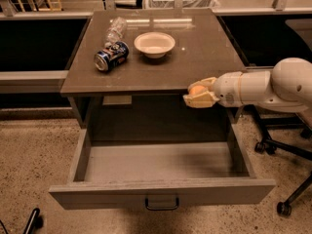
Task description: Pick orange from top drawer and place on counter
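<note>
My gripper (199, 93) comes in from the right on a white arm. It is shut on the orange (197, 89) and holds it in the air just in front of the counter's (204, 52) front edge, at its right half, above the open top drawer (161, 165). The drawer is pulled far out, its floor bare, with a dark loop handle (161, 204) at the middle of its front panel. Only part of the orange shows between the tan fingers (200, 101).
On the counter lie a white bowl (154, 44), a blue can on its side (111, 56) and a clear plastic bottle (115, 31). An office chair base with castors (282, 152) stands to the right of the cabinet. Black panels flank the cabinet.
</note>
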`<state>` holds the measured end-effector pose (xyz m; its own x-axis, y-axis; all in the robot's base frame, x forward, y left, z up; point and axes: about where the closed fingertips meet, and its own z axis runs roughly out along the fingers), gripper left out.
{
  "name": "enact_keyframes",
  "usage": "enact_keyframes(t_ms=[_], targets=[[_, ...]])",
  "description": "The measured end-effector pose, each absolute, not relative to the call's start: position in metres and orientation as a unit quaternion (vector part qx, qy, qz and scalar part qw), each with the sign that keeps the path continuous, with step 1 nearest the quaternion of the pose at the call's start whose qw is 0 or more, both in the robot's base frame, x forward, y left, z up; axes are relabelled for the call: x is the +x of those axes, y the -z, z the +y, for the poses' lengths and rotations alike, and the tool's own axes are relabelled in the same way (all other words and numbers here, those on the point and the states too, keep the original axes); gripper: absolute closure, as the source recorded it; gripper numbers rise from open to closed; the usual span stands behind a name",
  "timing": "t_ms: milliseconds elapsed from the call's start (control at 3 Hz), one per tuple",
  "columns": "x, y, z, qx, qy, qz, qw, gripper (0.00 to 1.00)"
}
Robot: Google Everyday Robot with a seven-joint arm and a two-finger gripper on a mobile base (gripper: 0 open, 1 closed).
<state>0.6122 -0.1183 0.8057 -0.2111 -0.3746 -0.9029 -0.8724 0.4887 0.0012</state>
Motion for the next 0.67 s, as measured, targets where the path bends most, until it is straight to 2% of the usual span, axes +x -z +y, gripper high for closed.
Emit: enact_keyframes(t_ms=[667], targets=[[0.6136,-0.8095,-0.1240,-0.423,-0.273,0.719,0.479,1.00]])
